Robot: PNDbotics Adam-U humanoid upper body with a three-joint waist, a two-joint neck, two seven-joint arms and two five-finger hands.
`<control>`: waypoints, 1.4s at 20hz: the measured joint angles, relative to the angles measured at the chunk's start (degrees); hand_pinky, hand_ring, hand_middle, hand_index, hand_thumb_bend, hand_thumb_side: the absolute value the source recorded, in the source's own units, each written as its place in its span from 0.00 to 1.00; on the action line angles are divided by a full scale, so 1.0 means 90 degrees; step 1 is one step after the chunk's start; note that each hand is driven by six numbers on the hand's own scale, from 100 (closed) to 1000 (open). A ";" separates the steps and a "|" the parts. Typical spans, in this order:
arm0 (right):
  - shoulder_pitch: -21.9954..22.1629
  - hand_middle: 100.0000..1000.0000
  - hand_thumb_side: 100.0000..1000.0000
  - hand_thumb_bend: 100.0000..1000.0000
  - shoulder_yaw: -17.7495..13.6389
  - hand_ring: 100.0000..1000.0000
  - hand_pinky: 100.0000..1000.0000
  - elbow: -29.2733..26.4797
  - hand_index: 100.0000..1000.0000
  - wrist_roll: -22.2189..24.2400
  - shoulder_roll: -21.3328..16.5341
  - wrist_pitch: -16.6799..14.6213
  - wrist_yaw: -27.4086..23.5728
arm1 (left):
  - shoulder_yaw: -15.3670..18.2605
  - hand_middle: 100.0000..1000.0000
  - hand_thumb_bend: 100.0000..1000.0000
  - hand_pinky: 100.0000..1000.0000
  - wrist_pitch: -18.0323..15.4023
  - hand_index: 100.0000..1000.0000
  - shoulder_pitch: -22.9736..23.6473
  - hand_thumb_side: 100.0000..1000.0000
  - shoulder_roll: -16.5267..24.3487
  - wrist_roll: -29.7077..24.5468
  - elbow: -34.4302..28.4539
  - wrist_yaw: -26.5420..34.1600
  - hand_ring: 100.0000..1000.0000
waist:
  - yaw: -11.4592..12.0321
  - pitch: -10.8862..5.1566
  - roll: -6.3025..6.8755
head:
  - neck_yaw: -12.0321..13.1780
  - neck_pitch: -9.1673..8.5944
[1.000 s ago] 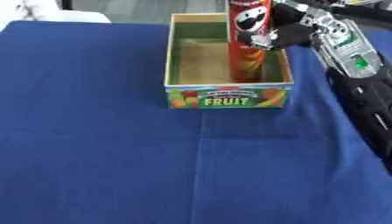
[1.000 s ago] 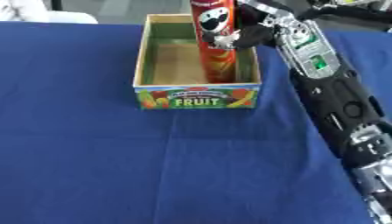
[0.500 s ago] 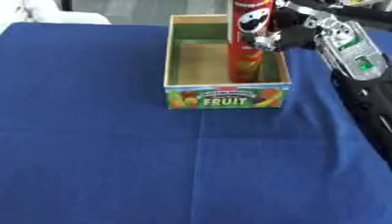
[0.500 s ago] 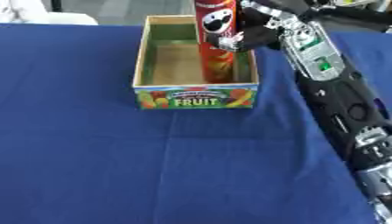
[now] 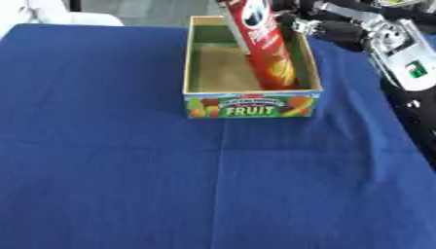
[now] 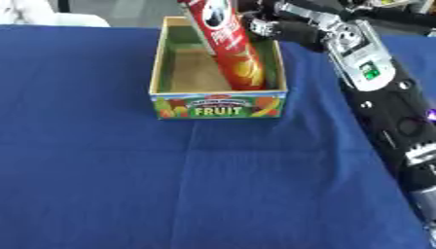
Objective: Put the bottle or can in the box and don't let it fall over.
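Your red can (image 5: 265, 46) leans, base in the fruit-printed box (image 5: 253, 103); right robot hand (image 6: 271, 25) beside it, grip hidden.

Stereo head pair, looking down.

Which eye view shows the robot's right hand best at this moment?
The right eye view: the right hand sits further into frame, beside the red can in the box. The left eye view shows the hand closer to the right edge, partly cropped.
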 measured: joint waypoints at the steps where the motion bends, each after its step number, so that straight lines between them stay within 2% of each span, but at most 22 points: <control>1: 0.0013 1.00 0.62 0.00 -0.0003 1.00 1.00 -0.0032 1.00 0.0000 -0.0010 0.0000 -0.0043 | 0.0006 0.88 0.00 0.87 0.0002 0.73 0.0005 0.64 0.0000 0.0002 0.0000 -0.0002 0.64 | -0.0003 -0.0003 0.0001 | 0.0011 0.0000; 5: 0.0070 1.00 0.61 0.00 -0.0036 1.00 1.00 -0.0156 1.00 -0.0012 -0.0053 0.0039 -0.0252 | 0.0009 0.87 0.00 0.87 0.0013 0.73 0.0008 0.64 0.0000 0.0012 0.0000 -0.0010 0.64 | -0.0036 -0.0074 0.0027 | 0.0031 0.0005; 8: 0.0139 1.00 0.54 0.00 -0.0097 1.00 1.00 -0.0365 1.00 -0.0201 -0.0097 0.0157 -0.0500 | 0.0010 0.87 0.00 0.87 0.0024 0.73 0.0023 0.64 0.0000 0.0024 0.0000 -0.0011 0.64 | -0.0063 -0.0137 0.0042 | 0.0079 0.0048; 14: 0.0592 1.00 0.52 0.00 -0.0286 0.94 1.00 -0.1387 0.99 -0.1336 -0.0336 0.0755 -0.1440 | 0.0014 0.87 0.00 0.87 0.0069 0.73 0.0146 0.64 0.0003 0.0069 0.0000 -0.0024 0.64 | -0.0231 -0.0303 0.0073 | 0.0244 0.0223; 20: 0.1527 1.00 0.51 0.00 -0.0598 0.89 1.00 -0.2963 0.94 -0.2177 -0.0705 0.1093 -0.2783 | 0.0045 0.87 0.00 0.87 0.0118 0.73 0.0279 0.64 0.0005 0.0104 0.0000 -0.0044 0.66 | -0.0534 -0.0549 0.0080 | 0.0459 0.0454; 21: 0.1718 1.00 0.45 0.00 -0.0683 0.89 1.00 -0.3216 0.93 -0.2360 -0.0767 0.1098 -0.2974 | 0.0051 0.87 0.00 0.87 0.0130 0.73 0.0296 0.64 0.0006 0.0111 0.0000 -0.0045 0.66 | -0.0589 -0.0581 0.0081 | 0.0498 0.0479; 24: 0.2307 1.00 0.37 0.00 -0.0922 0.88 1.00 -0.3931 0.93 -0.2944 -0.0895 0.1023 -0.3428 | 0.0055 0.87 0.00 0.87 0.0157 0.73 0.0304 0.64 0.0007 0.0120 0.0000 -0.0045 0.66 | -0.0742 -0.0638 0.0087 | 0.0620 0.0510; 28: 0.3085 1.00 0.40 0.00 -0.1153 0.92 1.00 -0.4726 0.98 -0.3479 -0.0955 0.0768 -0.3729 | 0.0071 0.87 0.00 0.86 0.0192 0.73 0.0294 0.64 0.0003 0.0124 0.0000 -0.0039 0.66 | -0.0945 -0.0677 0.0092 | 0.0816 0.0550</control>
